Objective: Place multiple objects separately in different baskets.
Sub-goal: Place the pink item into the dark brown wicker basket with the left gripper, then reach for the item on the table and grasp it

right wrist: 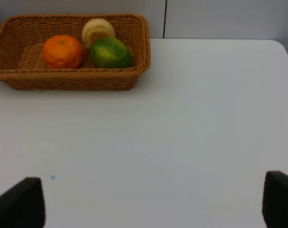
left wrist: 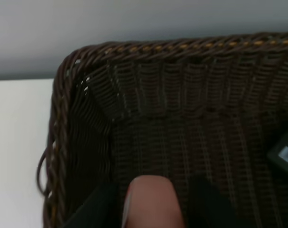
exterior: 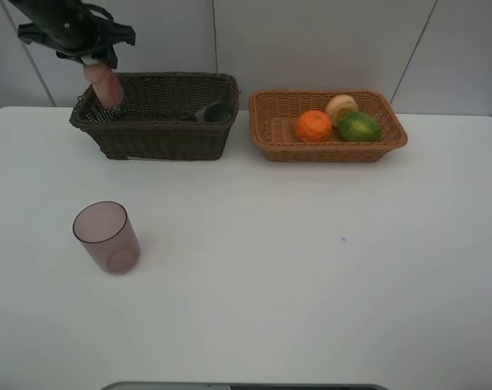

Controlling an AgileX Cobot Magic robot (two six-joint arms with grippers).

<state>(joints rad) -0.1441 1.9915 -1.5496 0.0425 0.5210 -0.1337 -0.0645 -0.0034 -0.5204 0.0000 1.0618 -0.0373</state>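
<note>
Left jaws gripping pink bottle, above dark basket

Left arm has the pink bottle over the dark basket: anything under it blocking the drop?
Nothing visible does. The pink bottle, held in the left gripper, hangs over the bare left end of the dark basket. The dark grey pump bottle lies toward the other end, clear of it.

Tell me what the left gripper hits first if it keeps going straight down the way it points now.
Probably the woven floor of the deep dark brown wicker basket. The left gripper holds the small pink bottle over the basket's left end, and that bottle would touch first. Depth is unclear; the side wall is close.
</note>
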